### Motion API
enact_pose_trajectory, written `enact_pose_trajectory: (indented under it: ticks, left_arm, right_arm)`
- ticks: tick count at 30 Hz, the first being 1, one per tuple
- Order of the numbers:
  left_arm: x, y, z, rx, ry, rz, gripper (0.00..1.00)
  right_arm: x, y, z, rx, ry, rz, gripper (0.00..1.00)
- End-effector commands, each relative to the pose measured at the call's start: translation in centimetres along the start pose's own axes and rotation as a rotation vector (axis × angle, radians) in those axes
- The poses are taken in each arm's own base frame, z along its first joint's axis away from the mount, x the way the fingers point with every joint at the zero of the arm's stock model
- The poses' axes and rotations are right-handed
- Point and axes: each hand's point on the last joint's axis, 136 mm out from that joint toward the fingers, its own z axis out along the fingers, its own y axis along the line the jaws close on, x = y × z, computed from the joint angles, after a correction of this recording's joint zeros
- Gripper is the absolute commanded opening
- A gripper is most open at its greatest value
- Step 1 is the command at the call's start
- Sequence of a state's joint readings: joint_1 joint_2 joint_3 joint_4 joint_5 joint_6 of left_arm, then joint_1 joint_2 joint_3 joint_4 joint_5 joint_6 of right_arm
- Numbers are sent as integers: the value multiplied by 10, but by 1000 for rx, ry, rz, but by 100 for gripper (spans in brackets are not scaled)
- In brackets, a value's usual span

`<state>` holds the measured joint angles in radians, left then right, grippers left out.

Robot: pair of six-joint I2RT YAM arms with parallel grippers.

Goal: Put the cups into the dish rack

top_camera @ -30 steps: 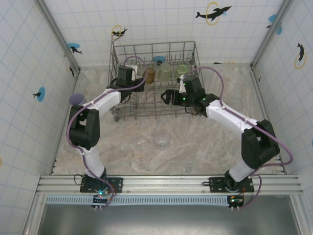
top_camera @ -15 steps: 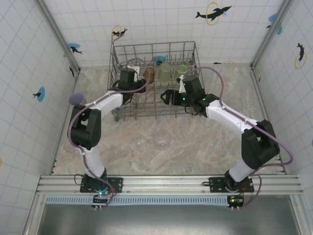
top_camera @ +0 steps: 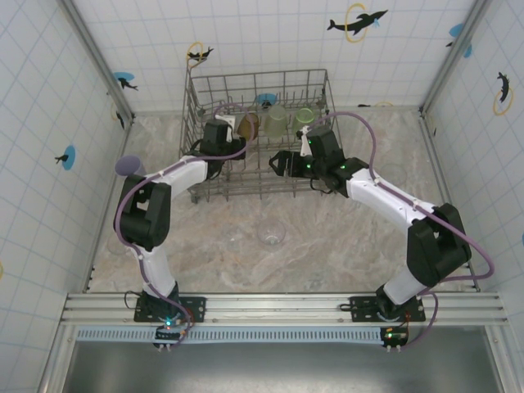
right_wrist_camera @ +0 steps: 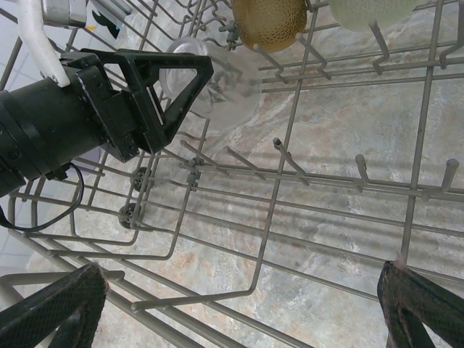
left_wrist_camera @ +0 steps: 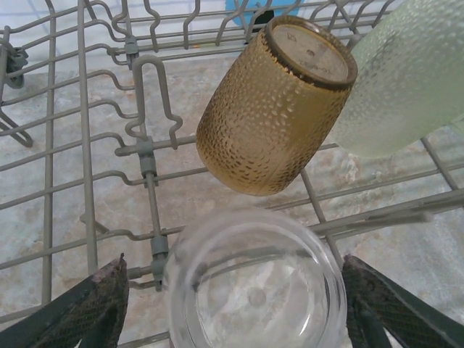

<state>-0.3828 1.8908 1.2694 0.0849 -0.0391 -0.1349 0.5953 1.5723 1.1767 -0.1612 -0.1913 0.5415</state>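
Your left gripper [left_wrist_camera: 233, 279] is spread wide around the clear cup [left_wrist_camera: 254, 312], apparently not gripping it, just in front of the amber cup [left_wrist_camera: 272, 109] in the dish rack [left_wrist_camera: 145, 156]; pull straight back, touching nothing.

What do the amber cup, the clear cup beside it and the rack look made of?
Dish rack: thin bent grey wire, matte, likely coated metal. Amber cup: probably translucent plastic; dimpled skin, light glows through. Clear cup: smooth and see-through, plastic or possibly glass; rack wires show through it.
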Motion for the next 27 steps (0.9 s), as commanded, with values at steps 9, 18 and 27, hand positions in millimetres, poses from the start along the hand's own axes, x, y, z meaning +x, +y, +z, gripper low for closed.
enact_pose_trajectory:
  ticks: [9,18,27]
  left_arm:
    - [-55,-7,-47,37,-160,-63,97]
    - [-80,9,-77,-61,-211,-95,97]
    - [-84,30,-88,-193,-161,-131,97]
  right_arm:
    - [-4,8,-20,-16,-37,3,99]
    - [1,6,-28,-9,-39,13,99]
    - [-3,9,-39,-3,-52,6,99]
